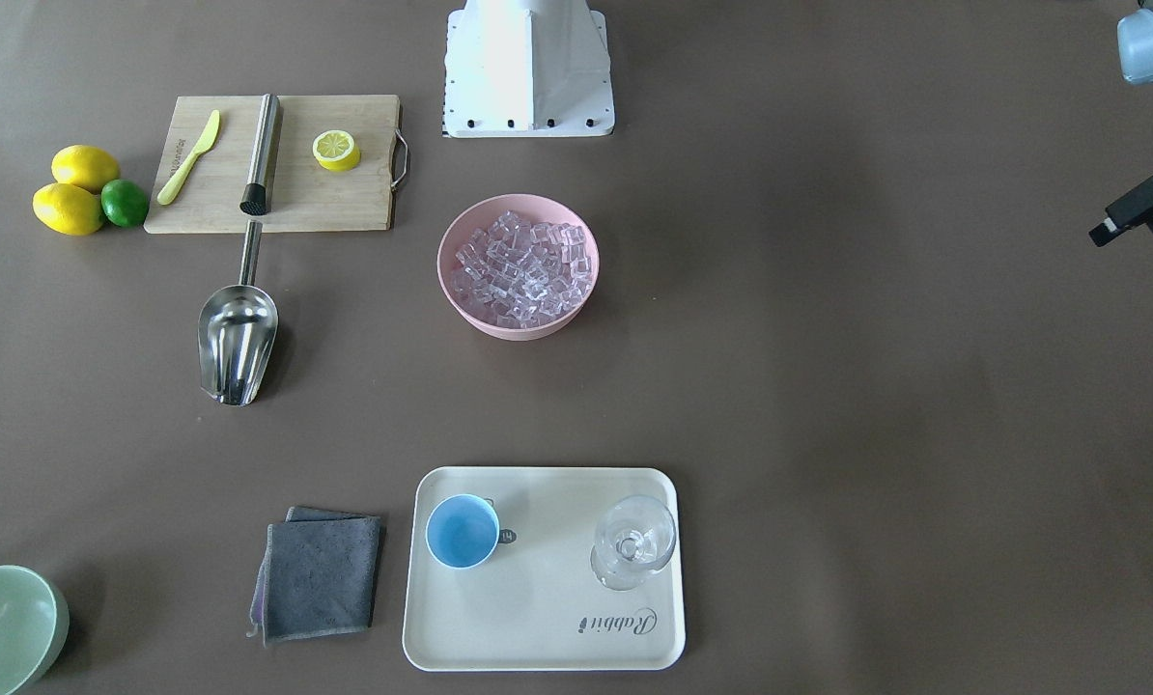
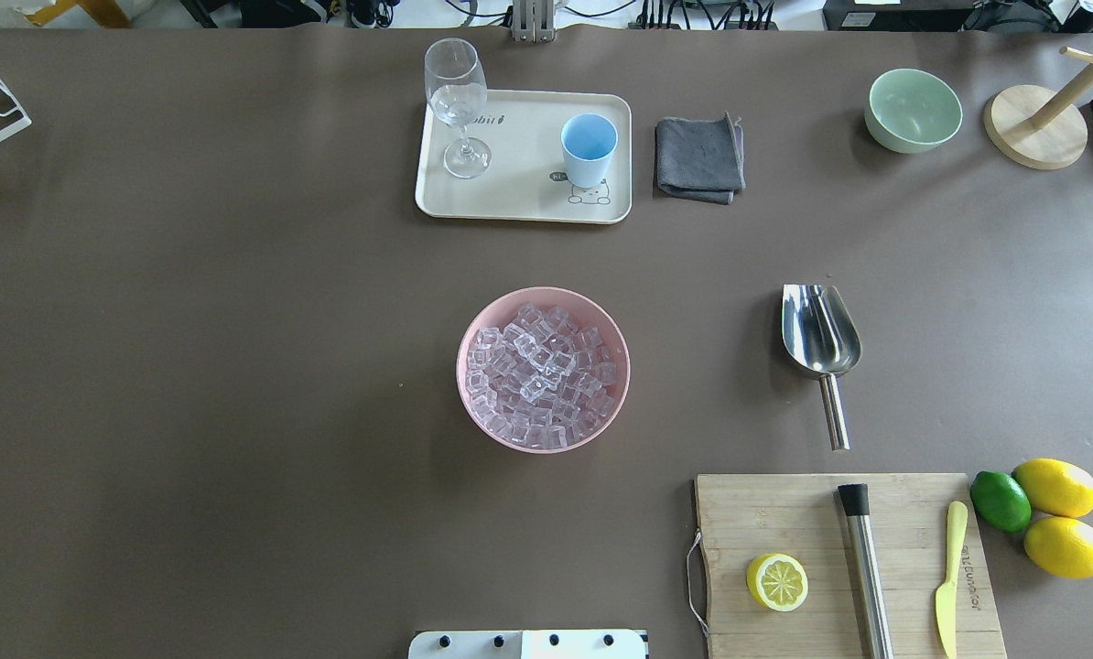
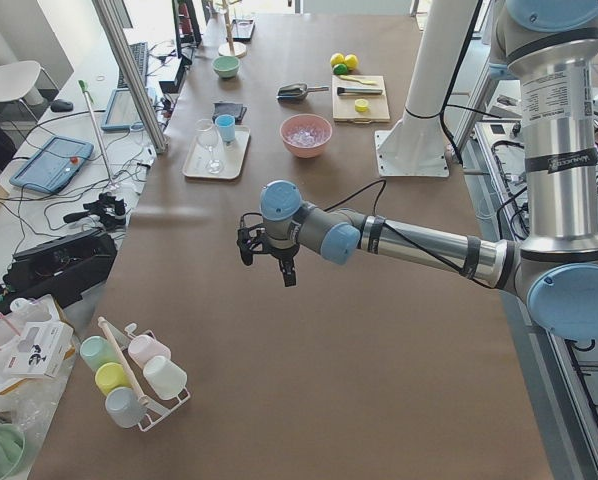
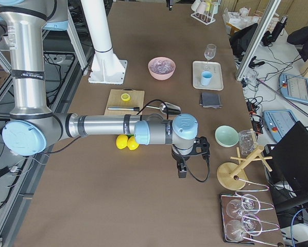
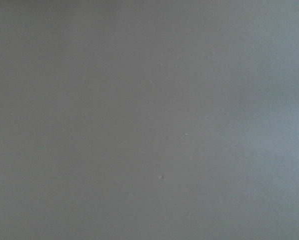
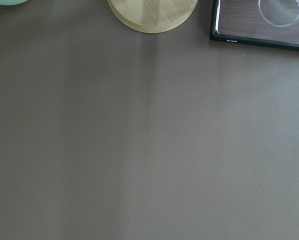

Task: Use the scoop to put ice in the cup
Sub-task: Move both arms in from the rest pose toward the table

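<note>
The ice (image 2: pixel 542 375) fills a pink bowl (image 2: pixel 473 403) at the table's middle, also seen as ice (image 1: pixel 523 265). The light-blue cup (image 2: pixel 589 146) stands upright on a cream tray (image 2: pixel 519 197). The steel scoop (image 2: pixel 819 339) lies alone on the table to the bowl's right, its handle pointing at the cutting board. My left gripper (image 3: pixel 267 255) hangs over the table's left end, far from all of these; it is open. My right gripper (image 4: pixel 187 154) hangs over the right end, and whether it is open or shut cannot be told.
A cutting board (image 2: pixel 784 513) holds a lemon half (image 2: pixel 776 581), a steel cylinder (image 2: pixel 867 577) and a yellow knife. Two lemons and a lime lie beside it. A stemmed glass (image 2: pixel 458 101) shares the tray. A grey cloth (image 2: pixel 698 157), green bowl (image 2: pixel 913 110) and wooden stand (image 2: pixel 1033 128) are nearby.
</note>
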`<state>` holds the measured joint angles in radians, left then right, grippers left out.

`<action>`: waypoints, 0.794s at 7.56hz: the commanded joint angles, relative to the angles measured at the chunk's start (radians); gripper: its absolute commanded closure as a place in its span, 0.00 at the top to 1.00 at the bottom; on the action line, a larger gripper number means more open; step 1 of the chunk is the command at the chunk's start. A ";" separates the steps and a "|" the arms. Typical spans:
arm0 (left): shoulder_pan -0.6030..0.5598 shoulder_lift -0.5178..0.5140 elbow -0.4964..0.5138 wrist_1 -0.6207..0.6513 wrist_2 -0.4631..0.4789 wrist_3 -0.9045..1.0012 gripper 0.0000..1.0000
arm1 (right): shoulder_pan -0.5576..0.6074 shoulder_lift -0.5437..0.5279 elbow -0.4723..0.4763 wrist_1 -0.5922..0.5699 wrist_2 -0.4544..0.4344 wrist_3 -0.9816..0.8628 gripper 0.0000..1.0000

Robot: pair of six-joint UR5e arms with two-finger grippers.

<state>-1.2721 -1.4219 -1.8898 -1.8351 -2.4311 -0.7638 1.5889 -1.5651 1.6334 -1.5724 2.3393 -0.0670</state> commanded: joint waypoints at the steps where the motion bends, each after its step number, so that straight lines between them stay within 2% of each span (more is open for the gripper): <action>1: 0.119 -0.090 -0.073 0.000 0.004 -0.292 0.98 | -0.019 -0.042 0.087 -0.005 0.046 0.050 1.00; 3: 0.187 -0.168 -0.074 0.010 0.010 -0.387 0.98 | -0.139 -0.059 0.208 -0.003 0.046 0.268 1.00; 4: 0.216 -0.222 -0.081 0.090 0.033 -0.387 0.98 | -0.212 -0.058 0.279 -0.003 0.041 0.394 1.00; 5: 0.259 -0.268 -0.100 0.164 0.103 -0.387 0.98 | -0.293 -0.058 0.339 0.000 0.041 0.518 1.00; 6: 0.304 -0.291 -0.103 0.177 0.116 -0.385 0.98 | -0.379 -0.046 0.383 0.000 0.038 0.646 0.99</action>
<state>-1.0398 -1.6561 -1.9791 -1.7205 -2.3651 -1.1470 1.3503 -1.6220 1.9271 -1.5739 2.3812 0.3634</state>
